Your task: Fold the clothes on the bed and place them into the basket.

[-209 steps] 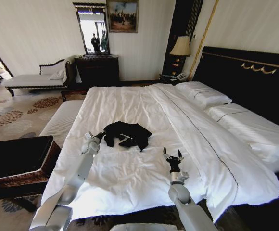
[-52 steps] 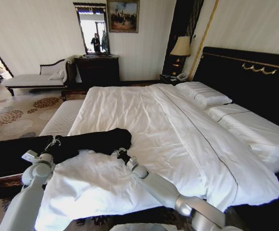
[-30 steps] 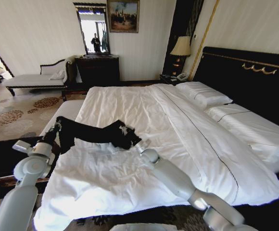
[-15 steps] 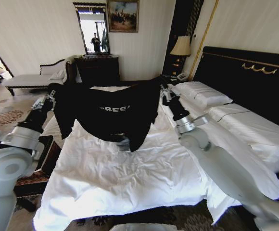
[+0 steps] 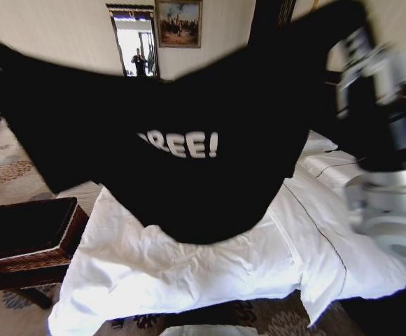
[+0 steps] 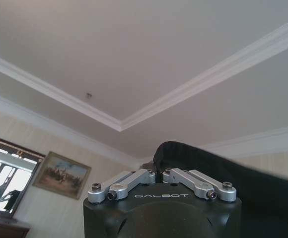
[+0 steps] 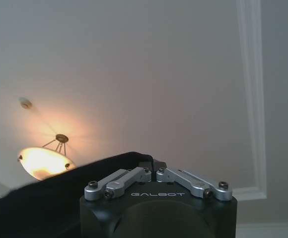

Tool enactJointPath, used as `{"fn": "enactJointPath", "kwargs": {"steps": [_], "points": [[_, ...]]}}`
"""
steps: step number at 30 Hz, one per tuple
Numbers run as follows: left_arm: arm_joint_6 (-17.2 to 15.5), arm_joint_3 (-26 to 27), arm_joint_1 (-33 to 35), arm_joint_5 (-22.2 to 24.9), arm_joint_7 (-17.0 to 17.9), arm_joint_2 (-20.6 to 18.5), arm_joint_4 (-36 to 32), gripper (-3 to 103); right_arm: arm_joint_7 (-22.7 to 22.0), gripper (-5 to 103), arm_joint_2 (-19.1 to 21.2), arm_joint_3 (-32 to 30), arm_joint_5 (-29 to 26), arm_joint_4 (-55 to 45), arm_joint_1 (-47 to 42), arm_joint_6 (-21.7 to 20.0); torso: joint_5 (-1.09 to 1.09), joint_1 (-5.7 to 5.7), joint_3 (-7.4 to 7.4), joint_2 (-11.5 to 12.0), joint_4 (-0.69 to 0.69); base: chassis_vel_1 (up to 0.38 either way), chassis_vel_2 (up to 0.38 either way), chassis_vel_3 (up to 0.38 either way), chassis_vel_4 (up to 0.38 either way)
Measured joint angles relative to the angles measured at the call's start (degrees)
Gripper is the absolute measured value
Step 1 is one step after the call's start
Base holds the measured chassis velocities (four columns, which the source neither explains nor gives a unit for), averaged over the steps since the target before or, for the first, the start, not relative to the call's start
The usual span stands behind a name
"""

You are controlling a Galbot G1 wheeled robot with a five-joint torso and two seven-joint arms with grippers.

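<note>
— White bed (image 5: 189, 273) spreads below, basket (image 5: 28, 231) near left. Where's the T-shirt (image 5: 175, 154)?
— Aloft, spread wide. Left gripper (image 6: 159, 174) and right gripper (image 7: 154, 168) each pinch a top corner.
— Handling?
— Probably light and floppy; corner holds suit it.

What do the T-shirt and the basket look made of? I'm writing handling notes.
T-shirt: soft black knit, probably cotton jersey, matte; it sags limply between the left gripper and right gripper, both pinching its edge. White "FREE!" looks printed.
Basket: dark brown woven wicker, slightly glossy; ribbed weave shows on its side wall. Black interior, material unclear.
</note>
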State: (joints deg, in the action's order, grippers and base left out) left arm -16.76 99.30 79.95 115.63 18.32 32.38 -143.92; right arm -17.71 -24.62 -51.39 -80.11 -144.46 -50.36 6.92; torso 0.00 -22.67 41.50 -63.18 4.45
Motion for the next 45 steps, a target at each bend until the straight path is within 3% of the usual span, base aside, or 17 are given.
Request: {"fn": "enactJointPath", "kwargs": {"steps": [2, 3, 4, 5, 6, 7, 8, 9, 11, 12, 13, 14, 18, 23, 30, 35, 45], "points": [[-3.2, -6.5, 0.0, -5.4, 0.9, 0.9, 0.1, 1, -3.5, 0, -1.4, 3.6, 0.8, 0.1, -0.6, -3.5, 0.0, 0.01, 0.0, 0.0, 0.03, 0.0, 0.0, 0.0, 0.0], [-6.8, -14.0, 0.5, -10.7, 1.4, 2.2, 0.3, 1, -5.5, 0, -3.2, 9.1, 2.9, 1.3, -1.0, -6.5, 0.01, 0.01, 0.0, 0.0, 0.06, 0.0, 0.0, 0.0, 0.0], [-10.7, -23.7, 0.6, -17.7, 2.0, 3.9, 0.6, 1, -7.0, 0, -5.9, 18.2, 6.8, 5.8, -0.4, -8.6, -0.1, -0.01, 0.02, 0.0, 0.04, 0.0, 0.0, 0.0, 0.0], [-10.7, -23.7, 0.6, -17.7, 2.0, 3.9, 0.6, 1, -7.0, 0, -5.9, 18.2, 6.8, 5.8, -0.4, -8.6, -0.1, -0.01, 0.02, 0.0, 0.04, 0.0, 0.0, 0.0, 0.0], [-12.4, -30.6, -0.3, -23.6, 2.0, 4.9, 2.2, 1, -7.5, 0, -8.1, 25.2, 9.8, 10.1, 0.3, -9.5, -0.04, -0.02, 0.04, 0.0, -0.03, 0.0, 0.0, 0.0, 0.0], [-13.7, -40.2, -2.7, -32.5, 1.8, 6.5, 6.4, 1, -7.7, 0, -11.5, 34.7, 13.3, 16.7, 1.4, -10.3, 0.04, -0.04, 0.04, 0.0, -0.03, 0.0, 0.0, 0.0, 0.0], [-14.3, -45.6, -4.6, -37.1, 1.5, 7.6, 9.6, 1, -7.7, 0, -13.4, 39.6, 14.7, 20.8, 2.0, -10.5, 0.08, -0.04, 0.05, 0.0, -0.05, 0.0, 0.0, 0.0, 0.0], [-14.3, -45.6, -4.6, -37.1, 1.5, 7.6, 9.6, 1, -7.7, 0, -13.4, 39.6, 14.7, 20.8, 2.0, -10.5, 0.08, -0.04, 0.05, 0.0, -0.05, 0.0, 0.0, 0.0, 0.0], [-14.5, -55.2, -8.6, -42.9, 1.4, 10.0, 16.5, 1, -7.2, 0, -17.2, 47.8, 17.1, 28.8, 3.6, -10.5, 0.05, -0.06, 0.06, 0.1, -0.01, 0.0, 0.0, 0.0, 0.0], [-13.9, -64.5, -12.4, -47.2, 1.3, 13.5, 24.0, 1, -6.2, 0, -20.6, 54.4, 19.3, 36.3, 5.3, -9.7, -0.03, -0.08, 0.06, 0.1, 0.04, 0.0, 0.0, 0.0, 0.0], [-12.3, -69.7, -15.0, -50.1, 1.0, 16.4, 29.1, 1, -5.0, 0, -23.4, 58.7, 21.5, 42.6, 6.7, -8.5, -0.04, -0.08, 0.06, 0.1, 0.02, 0.0, 0.0, 0.0, 0.0], [-12.3, -69.7, -15.0, -50.1, 1.0, 16.4, 29.1, 1, -5.0, 0, -23.4, 58.7, 21.5, 42.6, 6.7, -8.5, -0.04, -0.08, 0.06, 0.1, 0.02, 0.0, 0.0, 0.0, 0.0], [-6.5, -81.3, -22.1, -56.7, -1.7, 26.9, 46.6, 1, -0.6, 0, -31.0, 65.1, 28.3, 61.1, 10.1, -3.3, 0.0, -0.03, 0.04, 0.1, 0.01, 0.0, 0.0, 0.0, 0.0], [-3.5, -84.6, -26.5, -59.2, -3.4, 31.2, 56.0, 1, 1.9, 0, -34.9, 66.3, 30.9, 69.1, 12.5, -0.5, -0.01, -0.04, 0.03, 0.0, 0.03, 0.0, 0.0, 0.0, 0.0], [-1.9, -85.2, -30.7, -58.3, -4.8, 32.3, 59.4, 1, 5.3, 0, -38.0, 67.0, 32.3, 74.7, 14.7, 2.7, 0.0, -0.03, 0.02, 0.0, 0.0, 0.0, 0.0, 0.0, 0.0], [0.3, -83.0, -34.5, -57.9, -6.7, 34.8, 64.7, 1, 8.9, 0, -43.8, 65.3, 33.4, 82.7, 17.0, 7.3, 0.01, -0.02, 0.03, 0.0, 0.0, 0.0, 0.0, 0.0, 0.0], [0.9, -78.1, -34.3, -58.5, -7.2, 37.9, 70.4, 1, 8.7, 0, -46.9, 61.1, 35.4, 88.3, 17.9, 9.0, -0.01, -0.03, 0.03, 0.0, 0.02, 0.0, 0.0, 0.0, 0.0]]}}
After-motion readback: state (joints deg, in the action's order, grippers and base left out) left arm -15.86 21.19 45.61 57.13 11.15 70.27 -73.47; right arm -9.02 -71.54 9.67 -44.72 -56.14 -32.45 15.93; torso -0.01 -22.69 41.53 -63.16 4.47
